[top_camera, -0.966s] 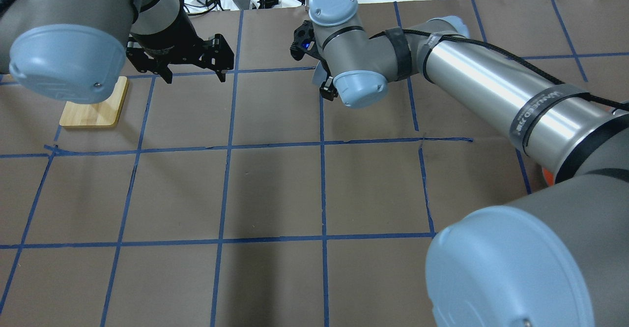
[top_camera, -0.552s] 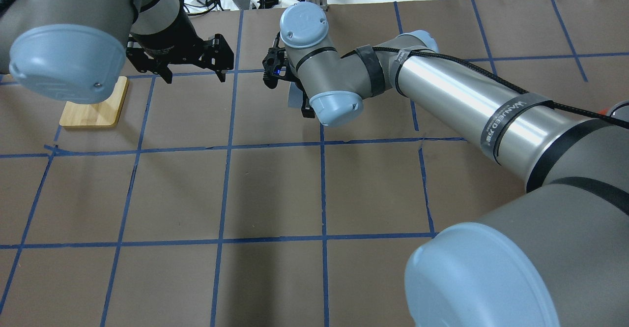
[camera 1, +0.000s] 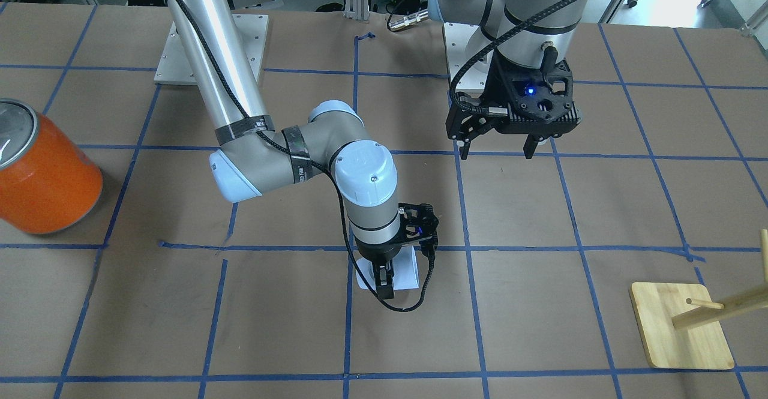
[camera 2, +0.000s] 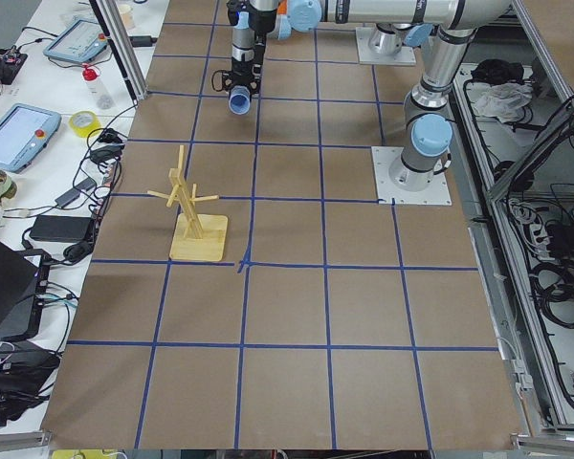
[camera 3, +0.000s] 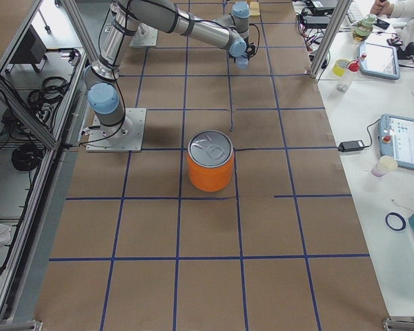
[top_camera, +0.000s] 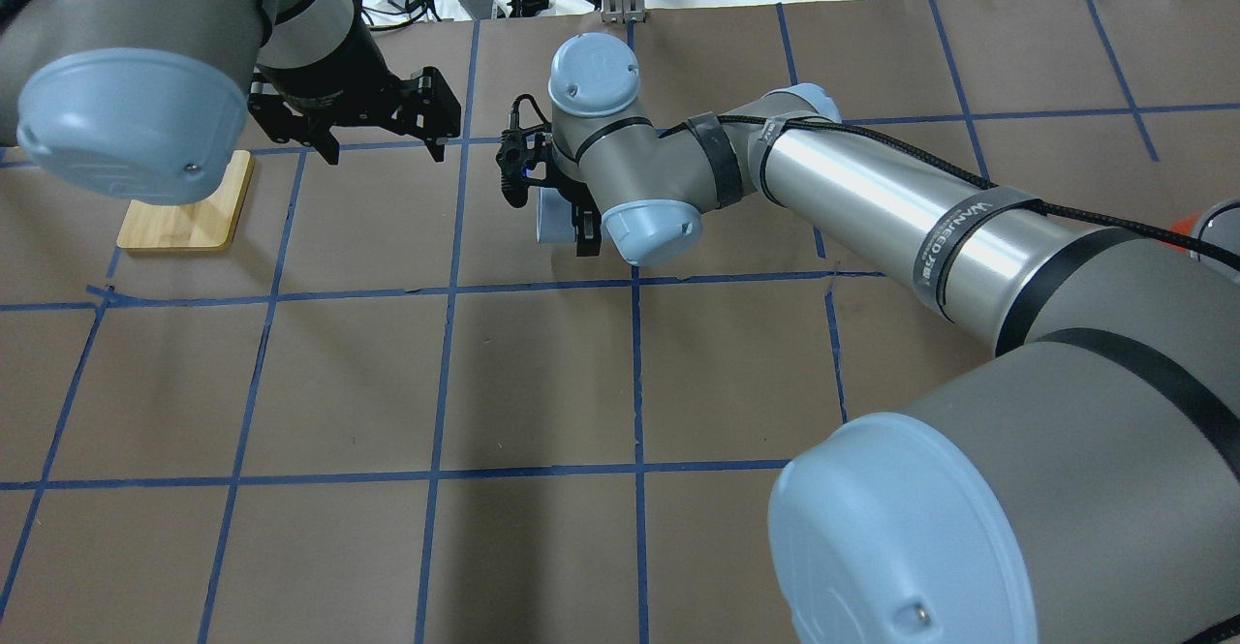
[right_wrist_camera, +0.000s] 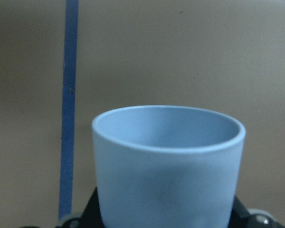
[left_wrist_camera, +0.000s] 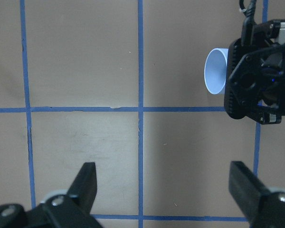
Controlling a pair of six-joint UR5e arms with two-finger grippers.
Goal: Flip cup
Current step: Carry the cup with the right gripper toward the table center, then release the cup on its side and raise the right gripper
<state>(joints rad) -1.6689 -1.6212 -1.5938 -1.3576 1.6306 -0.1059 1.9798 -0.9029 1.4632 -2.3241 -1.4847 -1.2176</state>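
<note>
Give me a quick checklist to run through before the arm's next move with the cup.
1. Grip: the right gripper is shut on the cup: ok.
2. Flip finished: the cup is tipped, mouth pointing sideways: not ok.
3. The left gripper is open and apart from the cup: ok.
4. The orange can stands well away from the cup: ok.
5. The wooden stand is away from the cup: ok.
6. Gap between the cup and the table: cannot tell.

A table (camera 2: 297, 382) covered in brown paper, marked into squares by blue tape (top_camera: 636, 383), is flanked by a white bench (camera 3: 362, 103) strewn with tablets (camera 3: 405, 141), cables (camera 2: 100, 158) and a yellow tape roll (camera 2: 83, 121), evenly lit.
</note>
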